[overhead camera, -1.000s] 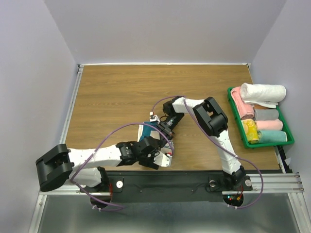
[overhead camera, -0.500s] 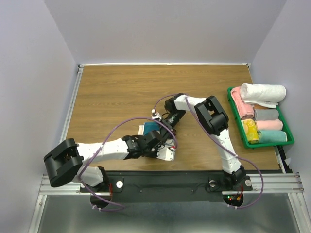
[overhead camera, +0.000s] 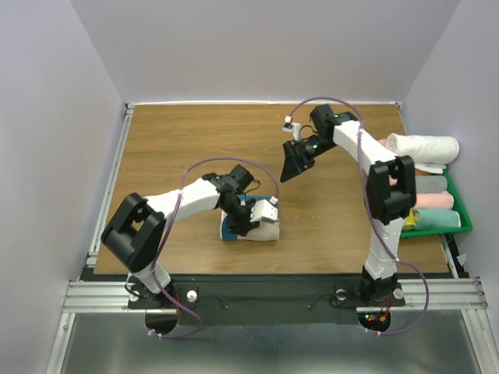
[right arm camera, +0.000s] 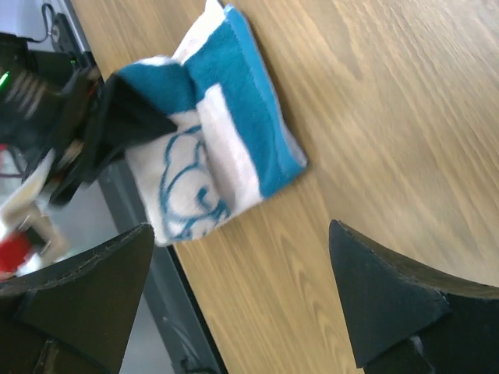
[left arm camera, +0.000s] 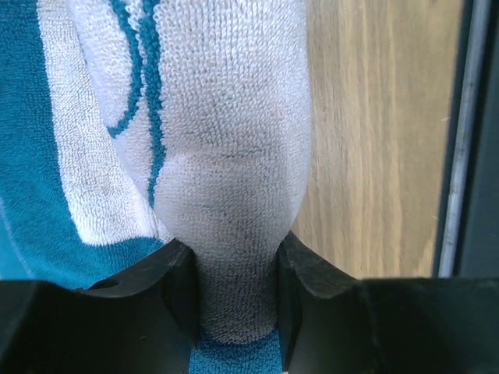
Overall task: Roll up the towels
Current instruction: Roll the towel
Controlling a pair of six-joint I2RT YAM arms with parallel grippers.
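— Where does the towel (overhead camera: 257,228) lie?

— Near the near edge of the tabletop (overhead camera: 179,140), a little left of its middle. It is a folded bundle, teal with cream bands. On the cream face, teal outline drawing shows in both wrist views.

— And your left pincer (overhead camera: 243,220)?

— Pressed onto the bundle. My left wrist view shows a cream fold of the towel (left arm camera: 226,156) squeezed between my two black fingers (left arm camera: 175,273), the cloth bulging above them. The wood of the tabletop and the metal rail at its edge run along the right of that view.

— Your right pincer (overhead camera: 295,165)?

— Spread wide and gripping nothing, raised over about the middle of the tabletop, just beyond the towel's far right corner. From that wrist I look down between my two fingertips at the bundle (right arm camera: 210,148) and my left pincer (right arm camera: 117,125) clamped on it.

— Anything else on the tabletop?

— A green tray (overhead camera: 463,214) at the right edge, holding rolled cloths (overhead camera: 425,148) in white, pink, grey and yellow.
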